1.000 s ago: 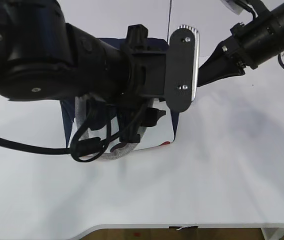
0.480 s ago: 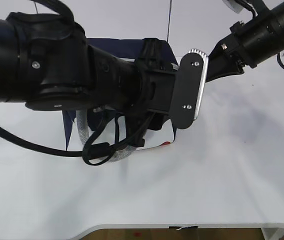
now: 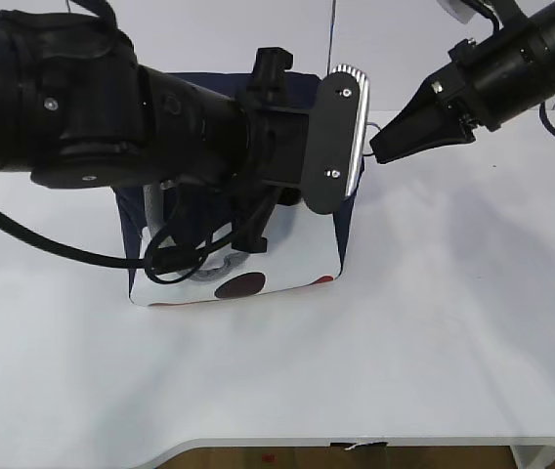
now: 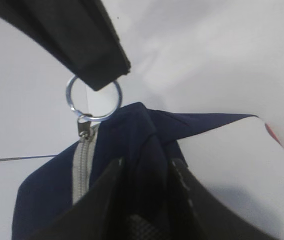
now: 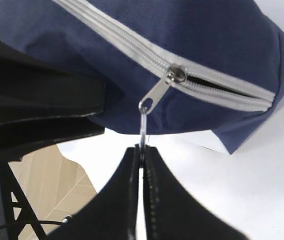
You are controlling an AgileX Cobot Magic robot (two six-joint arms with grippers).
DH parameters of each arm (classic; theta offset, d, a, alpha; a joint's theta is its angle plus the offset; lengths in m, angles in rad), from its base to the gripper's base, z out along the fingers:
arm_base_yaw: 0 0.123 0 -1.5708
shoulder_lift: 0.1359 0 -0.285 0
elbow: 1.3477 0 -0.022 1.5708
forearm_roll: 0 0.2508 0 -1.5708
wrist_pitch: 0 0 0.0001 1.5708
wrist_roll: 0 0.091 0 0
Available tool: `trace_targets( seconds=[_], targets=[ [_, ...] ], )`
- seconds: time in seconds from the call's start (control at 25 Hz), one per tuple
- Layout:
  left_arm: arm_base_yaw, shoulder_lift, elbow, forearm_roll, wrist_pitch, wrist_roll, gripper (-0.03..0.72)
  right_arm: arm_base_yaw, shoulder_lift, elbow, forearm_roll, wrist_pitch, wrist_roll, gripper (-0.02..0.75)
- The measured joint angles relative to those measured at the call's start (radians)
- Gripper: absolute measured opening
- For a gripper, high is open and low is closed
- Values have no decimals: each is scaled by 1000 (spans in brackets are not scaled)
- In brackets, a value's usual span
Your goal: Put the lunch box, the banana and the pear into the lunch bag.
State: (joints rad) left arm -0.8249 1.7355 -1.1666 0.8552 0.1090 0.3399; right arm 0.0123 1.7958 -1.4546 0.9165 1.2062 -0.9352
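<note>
The navy lunch bag (image 3: 287, 269) with its white lower patch stands at mid-table, largely covered by my left arm. In the left wrist view my left gripper (image 4: 146, 165) is closing on a fold of the lunch bag (image 4: 207, 125) at its top corner, beside the grey zipper (image 4: 82, 160). My right gripper (image 3: 375, 154) reaches in from the right. It (image 5: 142, 150) is shut on the metal ring pull (image 5: 143, 125), which hangs from the slider (image 5: 176, 75). A short dark gap shows in the zipper beyond the slider. The lunch box, the banana and the pear are out of view.
The white table (image 3: 434, 322) stretches around the bag, and its front edge (image 3: 356, 442) lies near the bottom of the exterior view. A black cable loop (image 3: 175, 259) from my left arm hangs in front of the bag.
My left arm has shifted back and left, and its jaws are closing on the bag's fabric. More of the bag's white front shows. The right gripper has stayed in place, still on the ring.
</note>
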Motion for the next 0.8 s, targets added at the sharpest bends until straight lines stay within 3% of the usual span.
trace_targets(
  seconds=[0.4,0.8],
  targets=[
    [23,1,0,2,-34,0,41,0,0,0,14,0,-6,6],
    [23,4,-14,-12,-41,0,22,0,0,0,16,-2,-8,6]
  ],
)
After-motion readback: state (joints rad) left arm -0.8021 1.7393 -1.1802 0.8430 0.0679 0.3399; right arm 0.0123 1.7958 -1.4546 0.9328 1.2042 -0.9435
